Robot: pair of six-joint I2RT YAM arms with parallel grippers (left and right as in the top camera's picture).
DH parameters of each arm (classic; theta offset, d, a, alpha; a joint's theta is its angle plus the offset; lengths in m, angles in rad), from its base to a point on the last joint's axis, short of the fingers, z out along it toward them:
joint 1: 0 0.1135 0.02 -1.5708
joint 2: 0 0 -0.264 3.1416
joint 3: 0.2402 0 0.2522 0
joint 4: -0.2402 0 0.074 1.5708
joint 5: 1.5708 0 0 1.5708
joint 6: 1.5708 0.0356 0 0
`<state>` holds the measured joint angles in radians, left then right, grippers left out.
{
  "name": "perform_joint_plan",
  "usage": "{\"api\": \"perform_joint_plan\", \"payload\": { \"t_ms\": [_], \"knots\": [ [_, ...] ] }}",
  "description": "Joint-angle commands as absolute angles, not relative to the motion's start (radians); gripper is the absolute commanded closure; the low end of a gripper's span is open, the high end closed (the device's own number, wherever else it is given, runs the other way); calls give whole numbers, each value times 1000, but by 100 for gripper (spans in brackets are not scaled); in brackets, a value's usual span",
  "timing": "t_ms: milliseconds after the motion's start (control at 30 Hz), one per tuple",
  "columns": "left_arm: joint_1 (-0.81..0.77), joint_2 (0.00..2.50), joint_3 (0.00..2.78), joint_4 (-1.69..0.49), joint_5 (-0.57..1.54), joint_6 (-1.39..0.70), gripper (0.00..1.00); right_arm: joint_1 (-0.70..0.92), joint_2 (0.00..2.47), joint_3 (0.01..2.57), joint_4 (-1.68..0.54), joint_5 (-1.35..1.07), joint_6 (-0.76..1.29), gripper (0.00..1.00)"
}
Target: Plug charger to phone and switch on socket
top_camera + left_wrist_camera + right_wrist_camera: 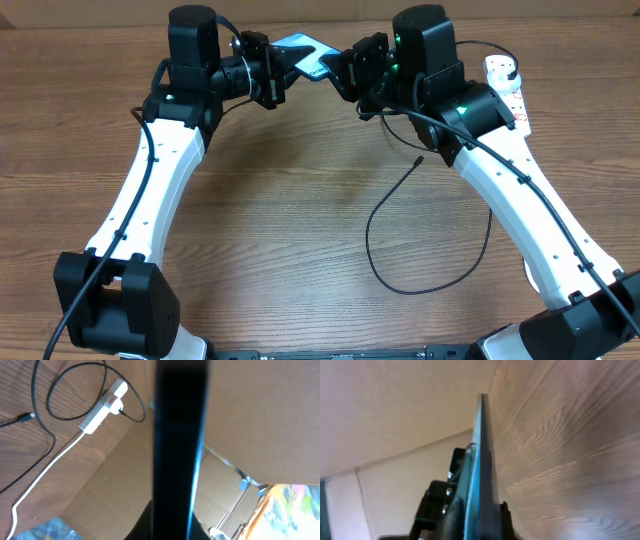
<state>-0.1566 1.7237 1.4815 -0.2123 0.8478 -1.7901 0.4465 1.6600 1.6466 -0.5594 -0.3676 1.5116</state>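
Since its port must be free for the charger (368, 232) lying loose on the table (270, 230), the phone (303, 52) is held aloft, clamped by the left gripper (284, 70); the right gripper's (342, 68) grip cannot be told

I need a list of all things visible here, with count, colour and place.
phone: 1, blue screen, held above table, far centre.
charger: 1, black, looped on table, right side.
socket: 1, white with red, far right.
cord: 1, white, running from socket.
table: 1, brown wood.
left claw: 1, black, shut on phone.
right claw: 1, black, at phone's other end; grip unclear.
arms: 2, white and black.
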Motion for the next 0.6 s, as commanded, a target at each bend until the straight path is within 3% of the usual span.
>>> {"api": "perform_joint_plan", "payload": {
  "t_ms": [0,67,133,300,400,567],
  "knots": [
    [-157,1731,1493,-209,838,-1803,96,451,1647,1677,-558,-399,1465,64],
    [-157,1731,1493,-209,838,-1803,96,451,1647,1677,-566,-403,1464,40],
    [-157,1731,1493,-209,834,-1801,96,451,1647,1677,-585,-403,1461,27],
    [-152,1731,1493,-210,794,-1729,96,447,1647,1677,-593,-401,1346,17],
    [-140,1731,1493,-215,760,-1628,96,435,1647,1677,-604,-401,1215,5],
    [-112,1731,1493,-260,726,-1206,96,397,1647,1677,-750,-319,978,0]
  ]
}}
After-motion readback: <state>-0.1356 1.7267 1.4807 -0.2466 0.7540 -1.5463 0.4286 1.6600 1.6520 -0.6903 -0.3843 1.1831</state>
